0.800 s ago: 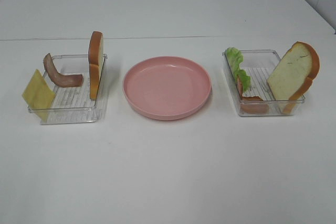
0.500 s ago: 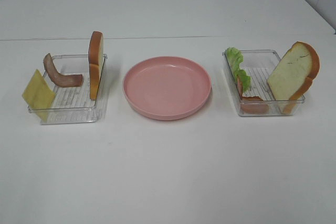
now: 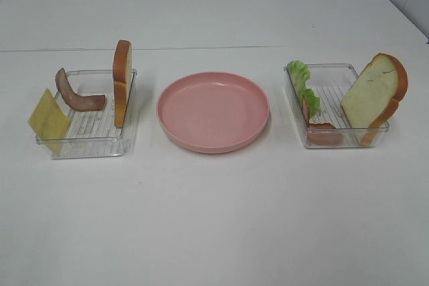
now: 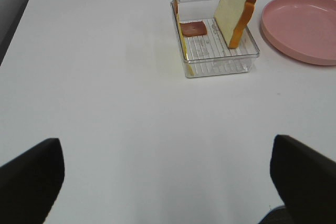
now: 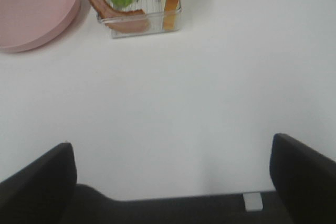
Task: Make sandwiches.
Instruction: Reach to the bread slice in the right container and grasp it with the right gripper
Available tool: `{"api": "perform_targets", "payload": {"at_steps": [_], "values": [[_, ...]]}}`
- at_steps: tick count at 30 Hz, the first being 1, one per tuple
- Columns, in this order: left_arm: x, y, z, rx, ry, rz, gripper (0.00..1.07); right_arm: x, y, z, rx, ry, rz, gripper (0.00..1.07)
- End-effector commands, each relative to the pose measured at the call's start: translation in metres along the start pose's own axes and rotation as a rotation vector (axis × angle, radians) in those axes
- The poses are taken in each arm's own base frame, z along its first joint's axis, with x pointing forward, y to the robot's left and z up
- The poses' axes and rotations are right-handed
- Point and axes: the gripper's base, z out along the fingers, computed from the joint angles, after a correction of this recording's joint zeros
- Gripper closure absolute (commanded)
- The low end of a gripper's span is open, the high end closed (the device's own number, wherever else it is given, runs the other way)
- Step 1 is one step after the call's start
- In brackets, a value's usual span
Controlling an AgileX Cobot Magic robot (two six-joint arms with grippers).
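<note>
While the pink plate [image 3: 213,108] sits on the counter [image 3: 214,219], your left gripper [image 4: 167,153] and right gripper [image 5: 170,156] both hang released, holding nothing.

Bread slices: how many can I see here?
2. One bread slice stands upright in the left tray; the second slice leans in the right tray. No others show.

Just a plain white tabletop [image 3: 214,219] here, with three things sitting straight on it in a row: left tray [image 3: 87,154] in clear plastic, pink plate [image 3: 213,110] in the middle, right tray [image 3: 348,140] also clear. None touch. A faint seam [image 3: 214,49] crosses behind them.
</note>
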Motion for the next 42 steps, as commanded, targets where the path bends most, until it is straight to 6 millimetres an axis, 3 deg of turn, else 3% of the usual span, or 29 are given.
{"api": "perform_targets", "payload": {"at_steps": [1,2,3,4,5,6,7,8,9,10,12,13,14,16,17,19,20,21,23,29,31,34,37,39,42], "values": [[0.001,-0.001,-0.003,0.008,-0.024,-0.003,0.04,-0.028,0.004,0.008,-0.033,0.081,0.019,0.11],[0.001,-0.001,-0.003,0.008,-0.024,-0.003,0.04,-0.044,0.006,0.013,-0.045,0.139,0.030,0.11],[0.001,-0.001,-0.003,0.008,-0.024,-0.003,0.04,-0.075,0.010,0.022,-0.069,0.227,0.051,0.11],[0.001,-0.001,-0.003,0.008,-0.024,-0.003,0.04,-0.075,0.010,0.022,-0.069,0.227,0.051,0.11],[0.001,-0.001,-0.003,0.008,-0.024,-0.003,0.04,-0.105,0.011,0.042,-0.072,0.315,0.061,0.11],[0.001,-0.001,-0.003,0.008,-0.024,-0.003,0.04,-0.120,0.011,0.051,-0.068,0.347,0.055,0.11],[0.001,-0.001,-0.003,0.008,-0.024,-0.003,0.04,-0.120,0.011,0.051,-0.068,0.347,0.055,0.11],[0.001,-0.001,-0.003,0.008,-0.024,-0.003,0.04,-0.145,0.010,0.072,-0.060,0.392,0.043,0.11],[0.001,-0.001,-0.003,0.008,-0.024,-0.003,0.04,-0.158,0.010,0.084,-0.054,0.412,0.042,0.11],[0.001,-0.001,-0.003,0.008,-0.024,-0.003,0.04,-0.158,0.010,0.084,-0.054,0.412,0.042,0.11],[0.001,-0.001,-0.003,0.008,-0.024,-0.003,0.04,-0.189,0.007,0.120,-0.030,0.452,0.034,0.11],[0.001,-0.001,-0.003,0.008,-0.024,-0.003,0.04,-0.189,0.007,0.120,-0.030,0.452,0.034,0.11],[0.001,-0.001,-0.003,0.008,-0.024,-0.003,0.04,-0.207,0.005,0.145,-0.014,0.469,0.025,0.11],[0.001,-0.001,-0.003,0.008,-0.024,-0.003,0.04,-0.214,0.004,0.154,-0.007,0.478,0.021,0.11],[0.001,-0.001,-0.003,0.008,-0.024,-0.003,0.04,-0.226,0.003,0.173,0.006,0.507,0.012,0.11],[0.001,-0.001,-0.003,0.008,-0.024,-0.003,0.04,-0.233,0.002,0.182,0.012,0.522,0.007,0.11],[0.001,-0.001,-0.003,0.008,-0.024,-0.003,0.04,-0.245,0.002,0.196,0.016,0.538,0.003,0.11],[0.001,-0.001,-0.003,0.008,-0.024,-0.003,0.04,-0.245,0.002,0.196,0.016,0.538,0.003,0.11],[0.001,-0.001,-0.003,0.008,-0.024,-0.003,0.04,-0.259,0.000,0.219,0.025,0.560,-0.002,0.11],[0.001,-0.001,-0.003,0.008,-0.024,-0.003,0.04,-0.278,-0.006,0.246,0.026,0.600,-0.015,0.11],[0.001,-0.001,-0.003,0.008,-0.024,-0.003,0.04,-0.283,-0.014,0.263,0.024,0.640,-0.013,0.11],[0.001,-0.001,-0.003,0.008,-0.024,-0.003,0.04,-0.284,-0.028,0.280,-0.007,0.683,0.048,0.11],[0.001,-0.001,-0.003,0.008,-0.024,-0.003,0.04,-0.283,-0.032,0.285,-0.022,0.692,0.064,0.11],[0.001,-0.001,-0.003,0.008,-0.024,-0.003,0.04,-0.273,-0.043,0.300,-0.069,0.753,0.104,0.11],[0.001,-0.001,-0.003,0.006,-0.024,-0.002,0.04,-0.267,-0.044,0.309,-0.079,0.783,0.109,0.11]]}}
